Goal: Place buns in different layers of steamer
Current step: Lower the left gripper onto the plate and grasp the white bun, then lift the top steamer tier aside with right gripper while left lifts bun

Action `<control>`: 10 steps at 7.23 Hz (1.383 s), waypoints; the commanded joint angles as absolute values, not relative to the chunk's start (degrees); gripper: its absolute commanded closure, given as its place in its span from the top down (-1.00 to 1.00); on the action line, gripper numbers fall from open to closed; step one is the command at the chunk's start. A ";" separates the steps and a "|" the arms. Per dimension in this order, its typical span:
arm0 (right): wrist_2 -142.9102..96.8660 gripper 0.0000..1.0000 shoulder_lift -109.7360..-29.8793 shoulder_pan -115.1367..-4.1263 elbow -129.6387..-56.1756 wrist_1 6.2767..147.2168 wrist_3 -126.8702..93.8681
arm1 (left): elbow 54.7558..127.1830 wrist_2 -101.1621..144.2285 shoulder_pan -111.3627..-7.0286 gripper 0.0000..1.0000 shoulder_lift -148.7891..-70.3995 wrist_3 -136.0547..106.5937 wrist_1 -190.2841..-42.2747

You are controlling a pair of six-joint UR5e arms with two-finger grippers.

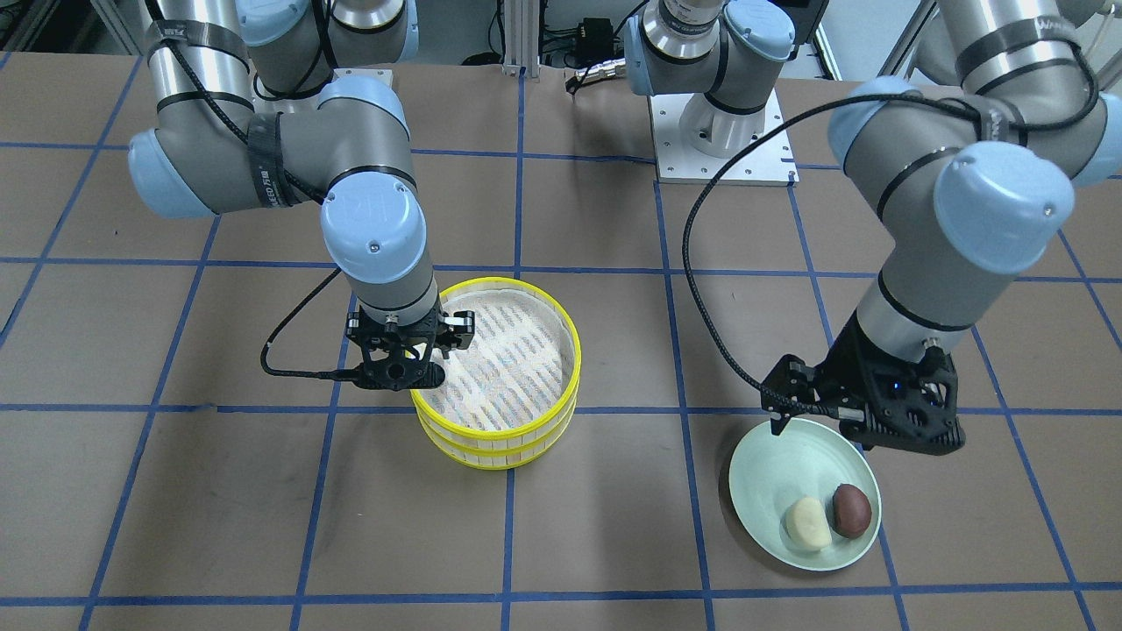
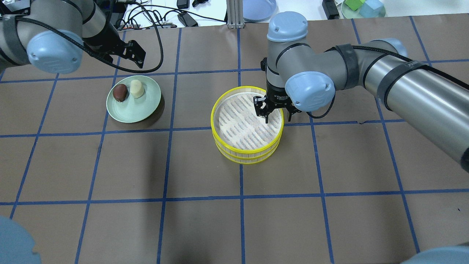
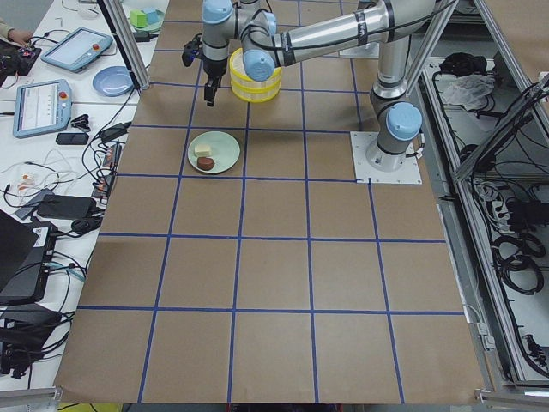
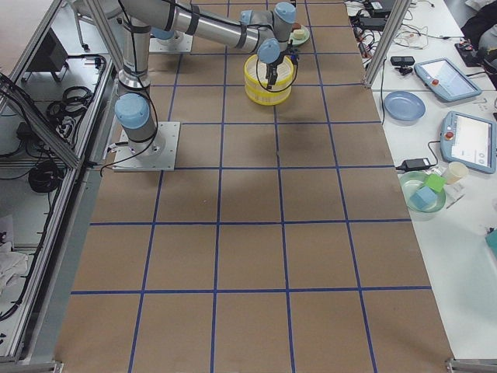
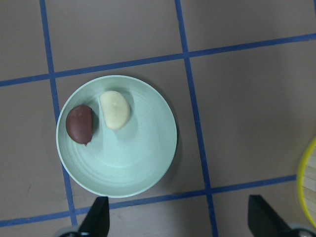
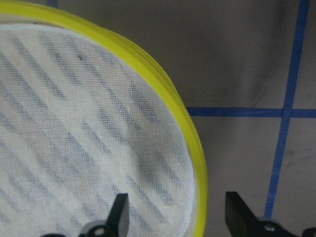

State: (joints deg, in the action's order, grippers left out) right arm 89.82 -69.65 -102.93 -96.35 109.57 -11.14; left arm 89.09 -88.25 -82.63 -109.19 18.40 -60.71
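Brown worktop here, flat and broad, ruled into big squares by blue tape lines. Near the middle stand the two steamer trays, one stacked on the other with yellow rims lined up. The lower one rests flat on the brown surface, right over a tape crossing. Off toward the robot's left, well apart from the stack, the pale green plate lies flat too, laid across one blue line. Back at the robot's edge, a white mounting plate sits square on the worktop, an arm's base rising from it.
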 commanded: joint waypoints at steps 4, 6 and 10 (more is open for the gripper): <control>89.74 -1.00 -76.77 -101.87 -94.40 103.85 -10.81 | 88.95 -88.24 -79.20 1.00 -123.99 25.93 -49.13; 86.15 -1.00 -84.96 -97.15 -92.47 94.79 -8.28 | 88.86 -88.33 -79.19 -0.45 -125.42 26.01 -49.13; 93.76 -1.00 -94.38 -81.76 -90.35 81.04 11.43 | 87.89 -88.33 -79.19 -1.00 -123.85 24.88 -50.44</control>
